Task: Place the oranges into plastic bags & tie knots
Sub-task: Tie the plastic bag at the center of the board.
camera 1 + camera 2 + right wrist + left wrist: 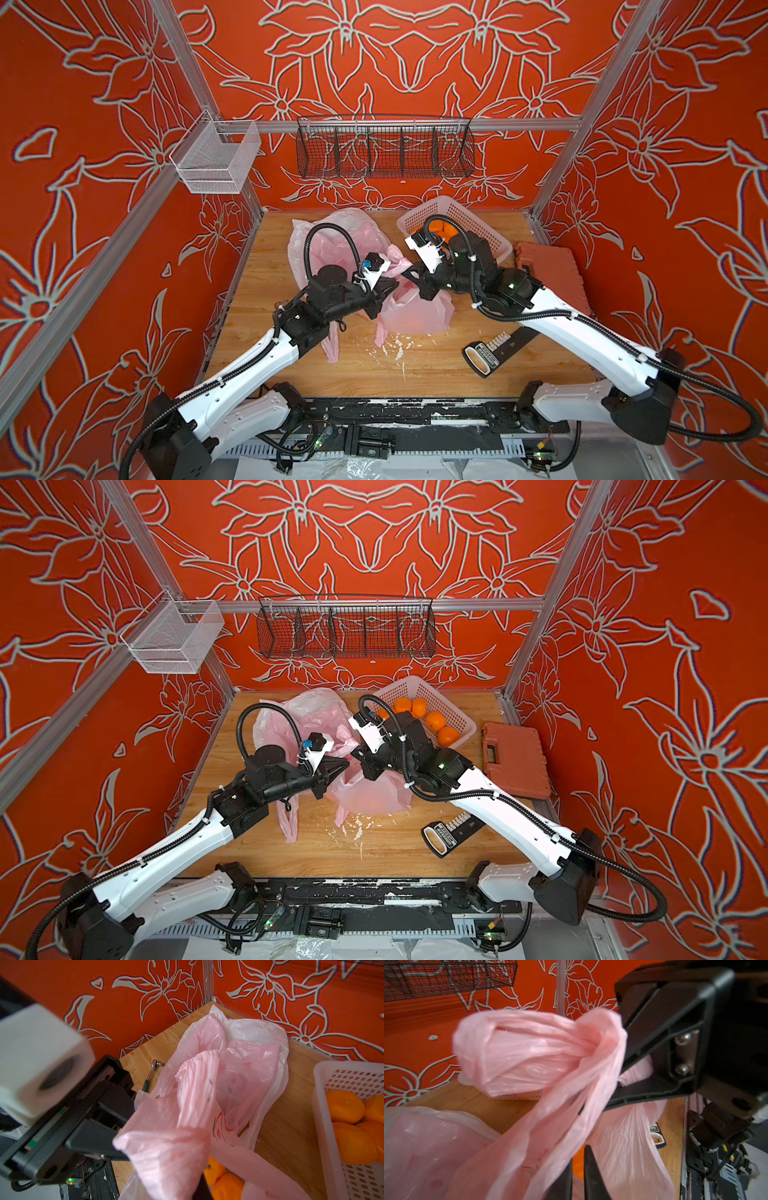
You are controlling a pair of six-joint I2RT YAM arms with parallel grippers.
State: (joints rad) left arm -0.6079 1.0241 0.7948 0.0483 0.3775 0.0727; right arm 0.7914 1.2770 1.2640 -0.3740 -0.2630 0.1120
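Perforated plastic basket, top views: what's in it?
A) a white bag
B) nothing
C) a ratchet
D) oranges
D: in a top view, several oranges sit inside the perforated plastic basket.

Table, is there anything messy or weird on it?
Yes. White flecks lie scattered on the wooden table beside the pink bag, like spilled crumbs. A small ratchet wrench also pokes out from under the loose bags.
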